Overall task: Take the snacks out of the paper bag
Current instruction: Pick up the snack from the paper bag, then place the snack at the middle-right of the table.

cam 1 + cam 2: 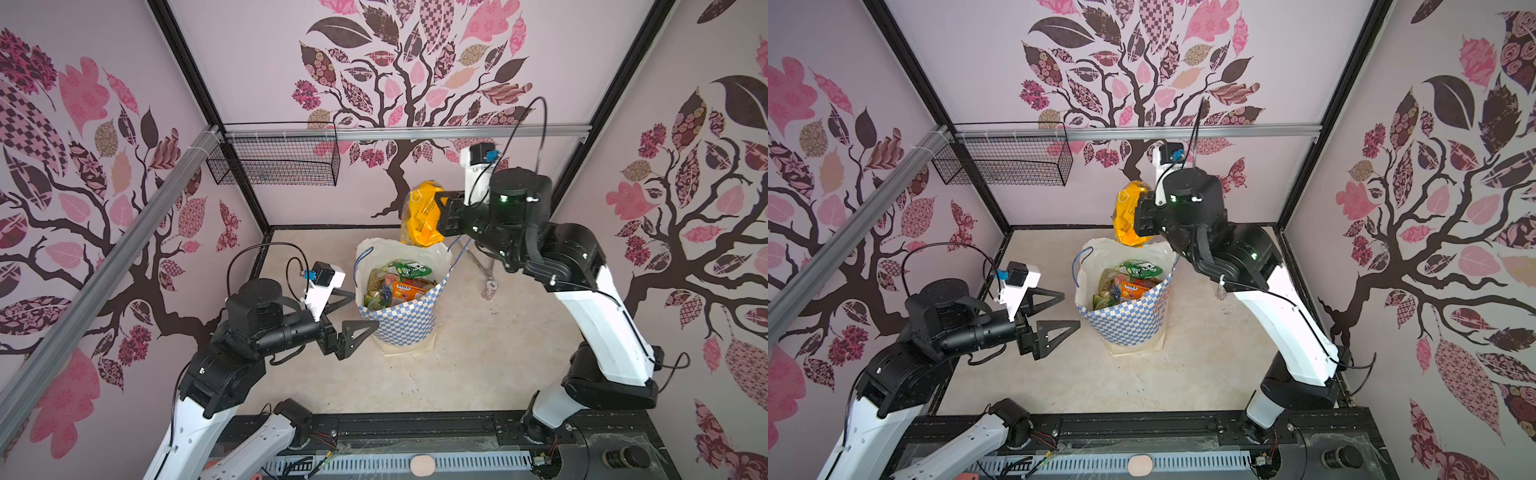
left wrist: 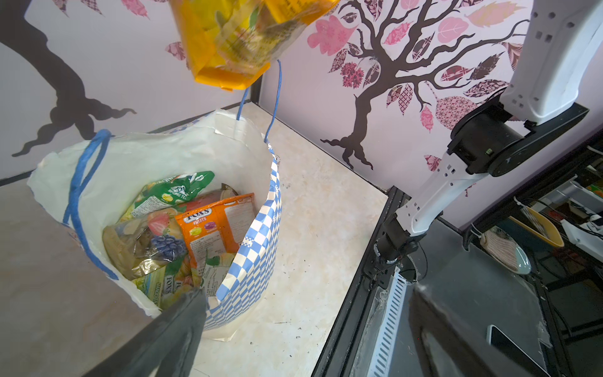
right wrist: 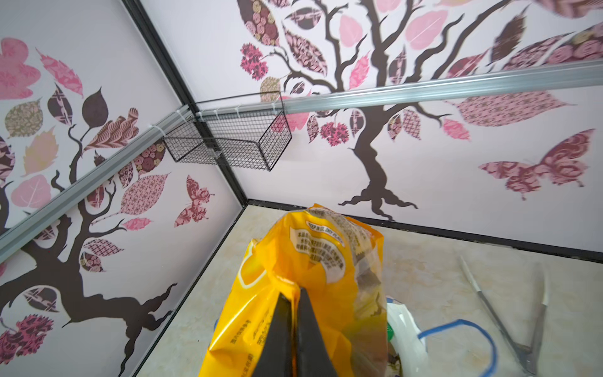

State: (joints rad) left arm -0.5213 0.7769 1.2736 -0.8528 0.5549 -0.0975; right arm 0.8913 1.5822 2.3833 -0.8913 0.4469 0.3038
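The paper bag [image 1: 401, 328] [image 1: 1125, 326] [image 2: 257, 261] [image 3: 404, 326] stands upright mid-table with its mouth open. Inside lie several snacks, among them a green packet [image 1: 409, 268] [image 2: 176, 189] and an orange FOX'S packet [image 1: 409, 289] [image 1: 1136, 286] [image 2: 212, 225]. My right gripper [image 1: 436, 205] [image 1: 1140, 208] [image 3: 295, 290] is shut on a yellow-orange packet [image 1: 419, 216] [image 1: 1125, 220] [image 2: 228, 39] [image 3: 293, 254], which hangs above the bag's far rim. My left gripper [image 1: 365, 308] [image 1: 1072, 308] [image 2: 308, 292] stands open and empty at the bag's left side, level with its rim.
Thin metal tongs [image 1: 484, 266] [image 3: 509, 310] lie on the table right of the bag, under the right arm. A black wire basket [image 1: 274, 162] [image 1: 1005, 162] [image 3: 228, 143] hangs from the rail at the back left corner.
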